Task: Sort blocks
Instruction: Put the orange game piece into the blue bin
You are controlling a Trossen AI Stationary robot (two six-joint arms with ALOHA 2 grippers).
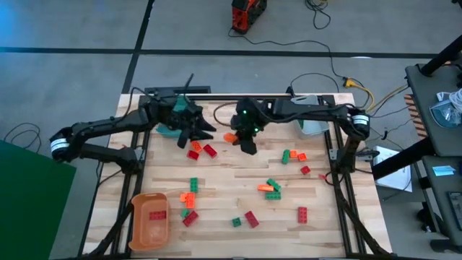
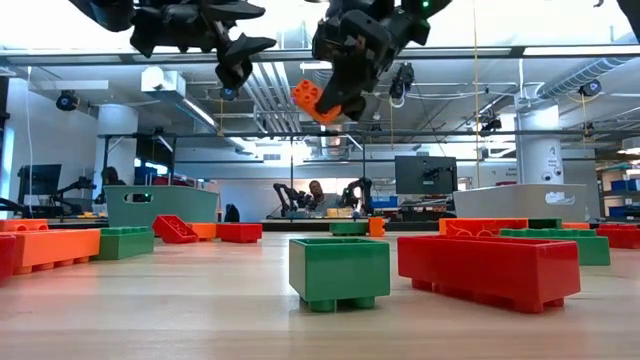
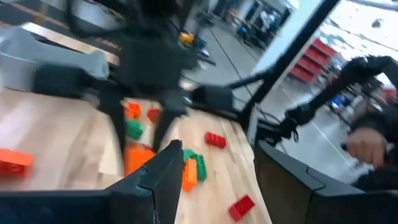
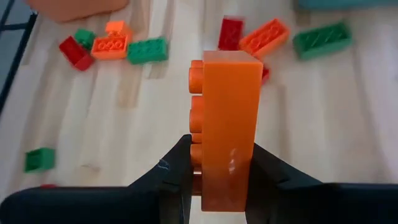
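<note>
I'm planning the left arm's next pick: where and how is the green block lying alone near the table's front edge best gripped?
Judging by its pose, the green block is best gripped across its two smooth side walls, coming straight down from above. It lies flat and apart from the red block beside it, so the gripper's fingers have room on both sides.

I'm holding my right gripper (image 1: pixel 242 139) raised over the table's far middle, its fingers (image 4: pixel 176 163) clamping an orange block (image 4: pixel 225 127) on both sides. My left gripper (image 1: pixel 195 128) is hanging just beside it at about the same height, fingers spread apart and gripping nothing.
</note>
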